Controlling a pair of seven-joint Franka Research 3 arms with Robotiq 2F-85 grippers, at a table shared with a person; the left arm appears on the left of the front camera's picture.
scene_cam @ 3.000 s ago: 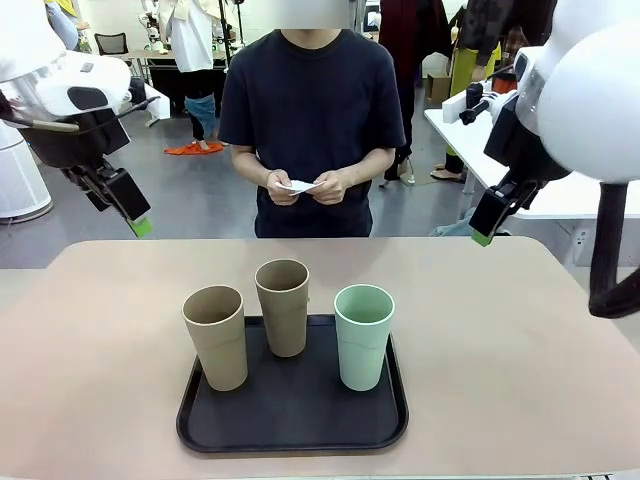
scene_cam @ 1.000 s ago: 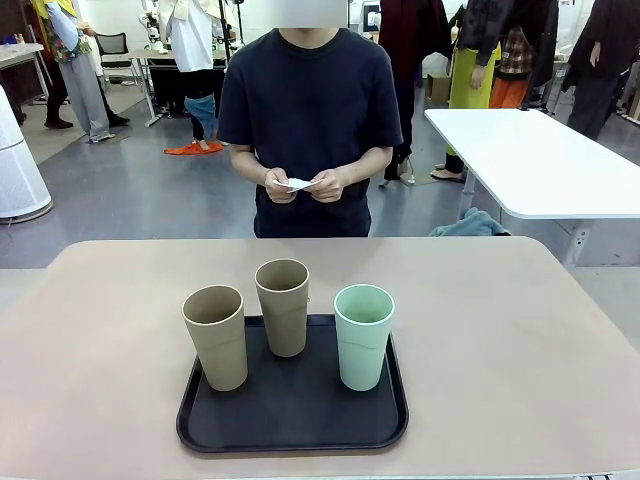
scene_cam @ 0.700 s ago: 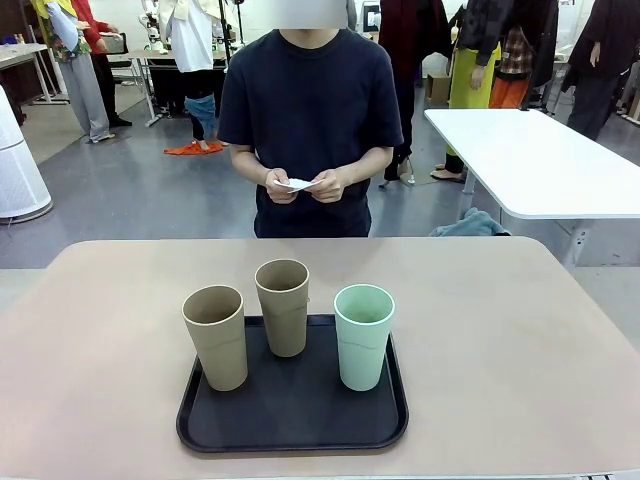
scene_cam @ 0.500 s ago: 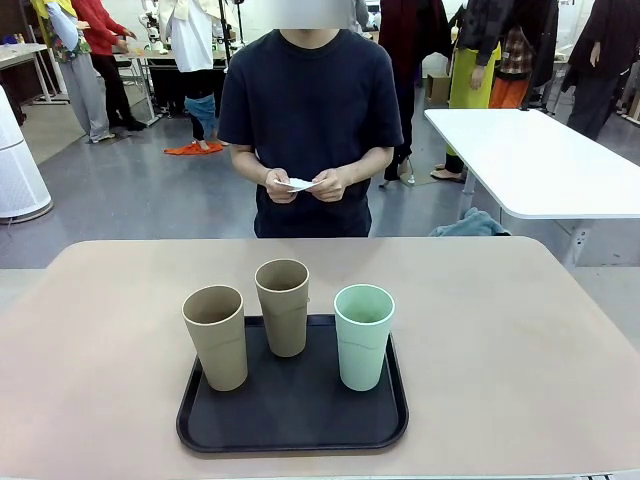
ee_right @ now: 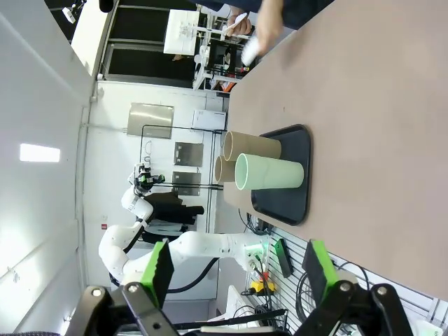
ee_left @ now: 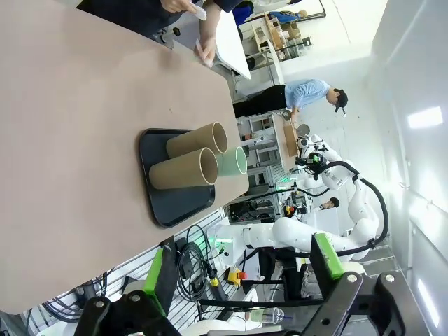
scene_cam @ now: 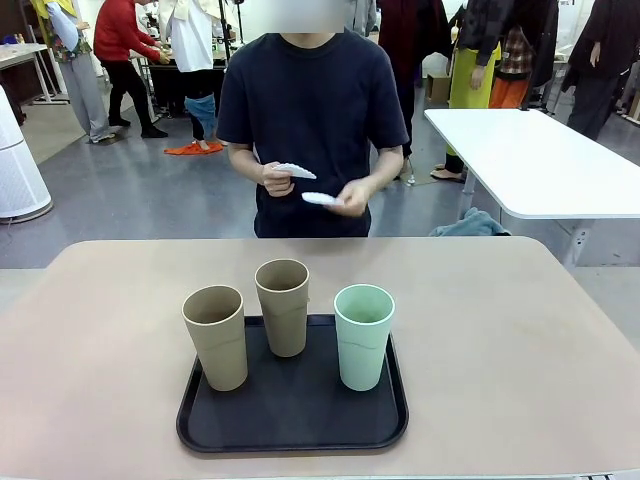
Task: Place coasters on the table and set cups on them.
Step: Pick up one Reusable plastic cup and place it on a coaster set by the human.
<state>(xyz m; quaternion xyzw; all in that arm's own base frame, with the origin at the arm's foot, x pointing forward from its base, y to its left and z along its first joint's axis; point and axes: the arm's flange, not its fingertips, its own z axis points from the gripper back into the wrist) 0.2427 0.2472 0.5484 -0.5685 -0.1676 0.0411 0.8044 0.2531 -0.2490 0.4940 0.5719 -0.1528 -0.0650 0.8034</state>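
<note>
place: robotics lab in an open hall | floor: bare grey floor [scene_cam: 150,210] | furniture: beige bench [scene_cam: 520,330] in front, glossy white bench [scene_cam: 530,165] behind | background: people [scene_cam: 125,40] standing at far work tables | gear: loose black cables [ee_left: 190,257] by the rig

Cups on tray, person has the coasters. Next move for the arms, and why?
Probably hold both off. The coasters are in the person's hands, none on the table. The three cups stand on the tray; left gripper and right gripper are open, so picking a cup can follow once a coaster lands.
</note>
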